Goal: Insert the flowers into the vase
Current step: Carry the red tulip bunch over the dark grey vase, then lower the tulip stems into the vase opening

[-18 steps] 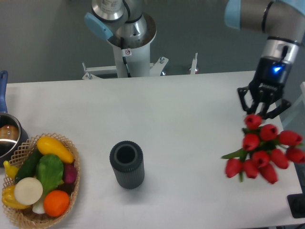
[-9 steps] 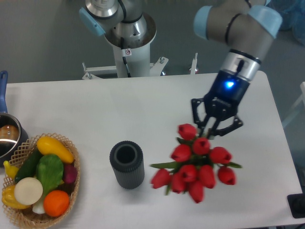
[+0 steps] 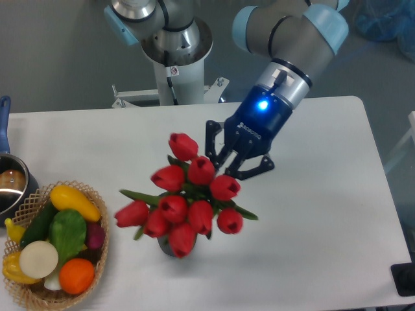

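Flowers (image 3: 185,201) carried leftward since the earlier frame, now above the vase (image 3: 170,246), hiding its mouth; blooms face the camera. End effector (image 3: 228,165) clamps their stems. Basket (image 3: 97,259) holds vegetables (image 3: 58,243).

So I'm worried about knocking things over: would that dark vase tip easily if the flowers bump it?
Possibly. The vase is mostly hidden under the flowers, which spread wider than it, so it may get top-heavy. The bunch keeps its shape in the end effector, so it looks fairly stiff.
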